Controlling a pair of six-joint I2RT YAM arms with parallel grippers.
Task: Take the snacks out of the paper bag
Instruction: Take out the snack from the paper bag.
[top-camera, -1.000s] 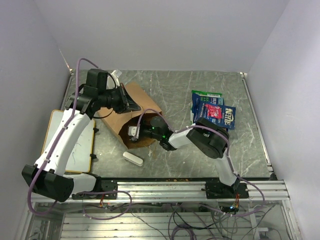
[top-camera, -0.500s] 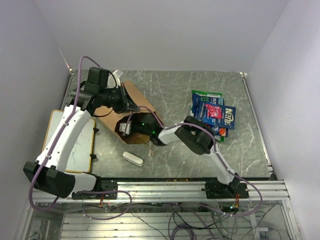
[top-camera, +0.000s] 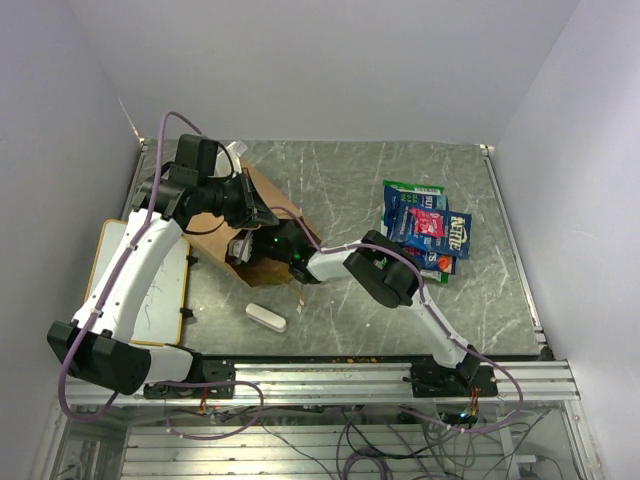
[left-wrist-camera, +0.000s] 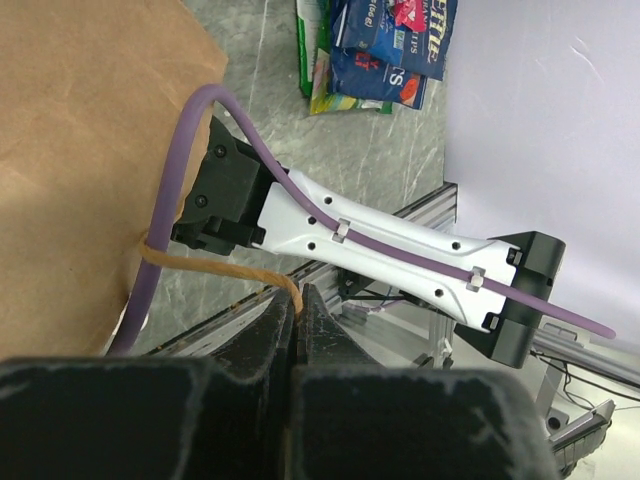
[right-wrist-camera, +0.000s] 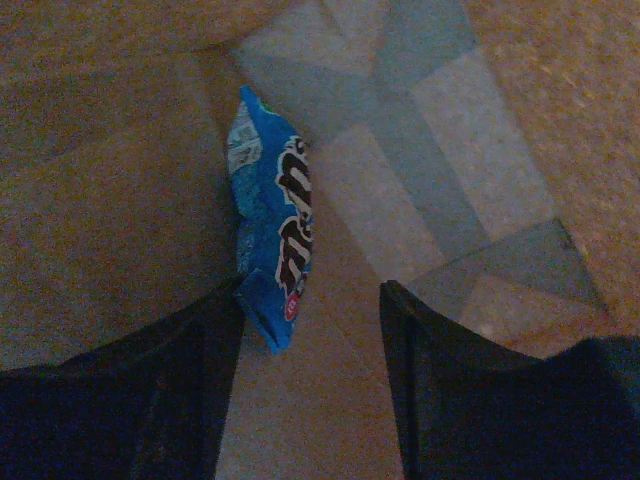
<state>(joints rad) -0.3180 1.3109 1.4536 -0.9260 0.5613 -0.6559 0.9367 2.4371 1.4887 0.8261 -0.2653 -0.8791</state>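
The brown paper bag (top-camera: 268, 200) lies on its side at the table's left, mouth toward the front. My left gripper (left-wrist-camera: 292, 300) is shut on the bag's thin twisted handle (left-wrist-camera: 215, 266) and holds it up; in the top view the left gripper (top-camera: 252, 207) is over the bag. My right gripper (right-wrist-camera: 310, 300) is open deep inside the bag. A blue snack packet (right-wrist-camera: 270, 235) stands on edge on the bag's floor, its lower corner right beside my right gripper's left finger (right-wrist-camera: 180, 370). Several snacks (top-camera: 425, 222) lie piled on the table at the right, also in the left wrist view (left-wrist-camera: 380, 45).
A small white oblong block (top-camera: 266, 317) lies in front of the bag. A white board with a wooden frame (top-camera: 160, 290) sits at the left edge. My right arm (top-camera: 385, 270) stretches across the middle of the table. Walls close in on both sides.
My right arm has stretched left and pushed its gripper deeper into the bag. The left gripper keeps its hold on the handle, nearly still.
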